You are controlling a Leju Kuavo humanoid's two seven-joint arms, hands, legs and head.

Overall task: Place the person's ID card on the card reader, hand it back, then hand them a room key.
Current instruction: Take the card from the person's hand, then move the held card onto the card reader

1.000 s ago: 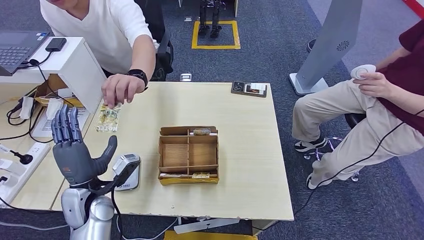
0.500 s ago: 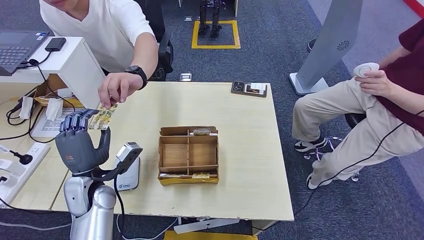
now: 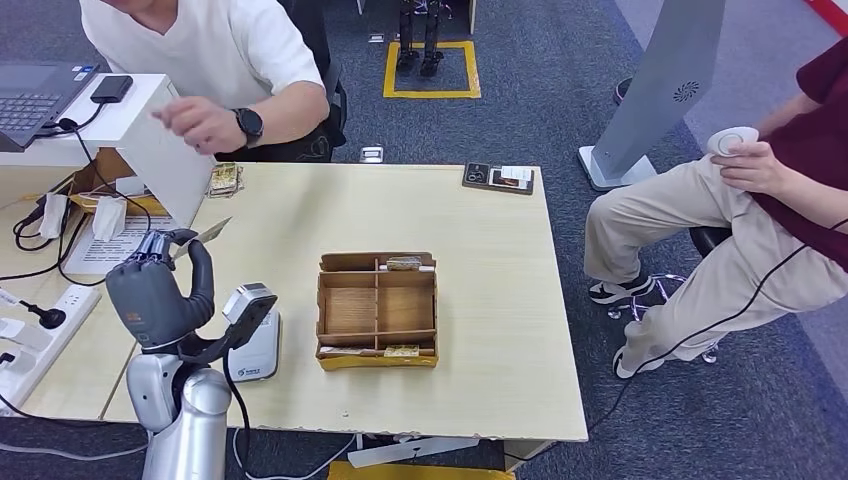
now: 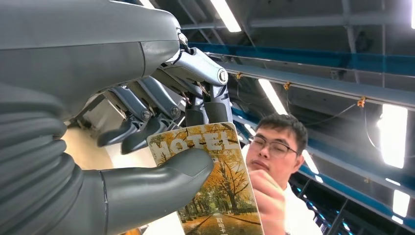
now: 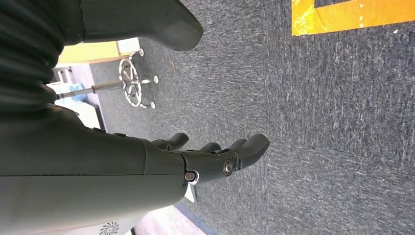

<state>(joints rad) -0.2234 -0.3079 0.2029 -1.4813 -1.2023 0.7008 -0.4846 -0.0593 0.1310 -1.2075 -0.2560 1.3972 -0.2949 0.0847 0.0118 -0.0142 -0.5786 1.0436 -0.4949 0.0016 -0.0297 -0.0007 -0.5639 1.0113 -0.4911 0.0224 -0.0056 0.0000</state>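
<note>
Autumn-printed "HOTEL" ID card, released a moment ago by the person's now-withdrawn hand, sits pinched in the robot's grey left hand above the pale wooden desk, ready for the white card reader.

Probably lab: floor tape, laptop

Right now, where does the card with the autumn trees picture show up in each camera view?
Head view: the card sticks out edge-on from the left hand, at the table's left side.
Left wrist view: card fills the lower middle, pinched under the thumb.
Right wrist view: not in it.
Shared landmark: the left hand's grey thumb pressing the card.
</note>
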